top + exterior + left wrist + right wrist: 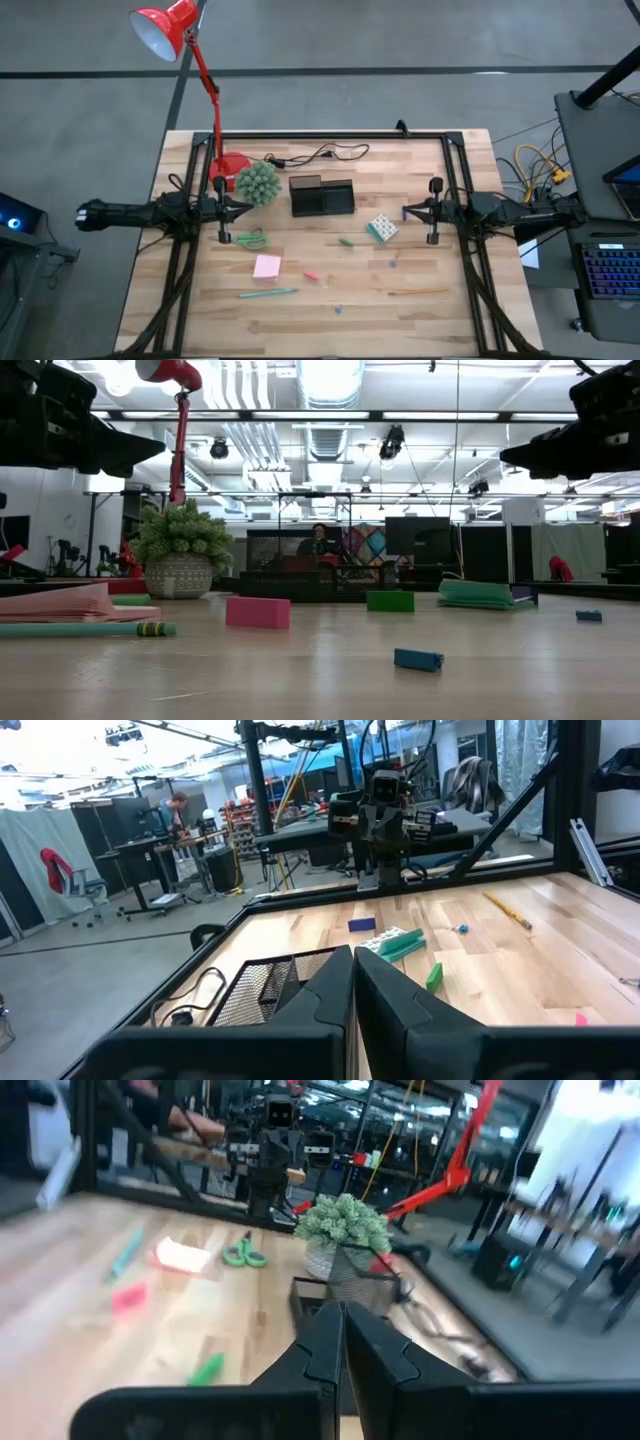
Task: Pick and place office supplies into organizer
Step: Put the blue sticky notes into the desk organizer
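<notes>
Pink pad: looking light and floppy; I am planning to pinch an edge.
Claws: left gripper and right gripper both sitting pressed together, holding nothing.

Both arms are matte black, built from chunky jointed segments with dark cables trailing along them. The left end effector and the right end effector each taper to two slim, wedge-shaped black fingers with flat inner faces. A short dark crossbar with blocky black ends sits behind each one.
</notes>
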{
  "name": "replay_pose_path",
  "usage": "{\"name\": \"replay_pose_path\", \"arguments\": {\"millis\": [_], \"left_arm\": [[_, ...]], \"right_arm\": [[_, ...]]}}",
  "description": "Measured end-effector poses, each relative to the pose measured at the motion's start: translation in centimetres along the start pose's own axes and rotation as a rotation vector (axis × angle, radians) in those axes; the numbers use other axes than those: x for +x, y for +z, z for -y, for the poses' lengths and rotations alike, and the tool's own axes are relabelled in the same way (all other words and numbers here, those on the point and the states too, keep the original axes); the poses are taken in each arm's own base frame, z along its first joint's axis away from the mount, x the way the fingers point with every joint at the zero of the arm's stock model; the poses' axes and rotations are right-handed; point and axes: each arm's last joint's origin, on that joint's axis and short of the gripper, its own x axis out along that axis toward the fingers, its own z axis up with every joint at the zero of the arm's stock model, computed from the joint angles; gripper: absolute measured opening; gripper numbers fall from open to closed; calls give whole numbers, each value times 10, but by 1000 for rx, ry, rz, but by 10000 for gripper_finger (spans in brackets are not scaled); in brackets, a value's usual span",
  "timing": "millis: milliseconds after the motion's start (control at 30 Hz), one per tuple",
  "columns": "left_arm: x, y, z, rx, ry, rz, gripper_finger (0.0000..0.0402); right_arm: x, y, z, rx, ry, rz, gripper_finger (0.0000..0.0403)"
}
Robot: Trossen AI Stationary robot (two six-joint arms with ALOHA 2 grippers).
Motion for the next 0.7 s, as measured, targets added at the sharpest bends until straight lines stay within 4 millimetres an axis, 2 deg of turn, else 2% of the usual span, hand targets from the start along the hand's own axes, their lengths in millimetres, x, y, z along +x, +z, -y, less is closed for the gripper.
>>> {"name": "replay_pose_path", "arguments": {"millis": [167, 467, 567, 700], "left_arm": [[0, 0, 0, 0, 0, 1, 0], [-1, 16, -4, -2, 51, 158, 2], [-2, 17, -5, -4, 92, 163, 22], [0, 16, -6, 45, 129, 129, 69]], "right_arm": [[0, 2, 0, 260, -3, 18, 8], [-3, 28, 7, 245, -63, 297, 15], [-2, 29, 8, 222, -105, 298, 35], [2, 30, 12, 241, -273, 228, 75]]}}
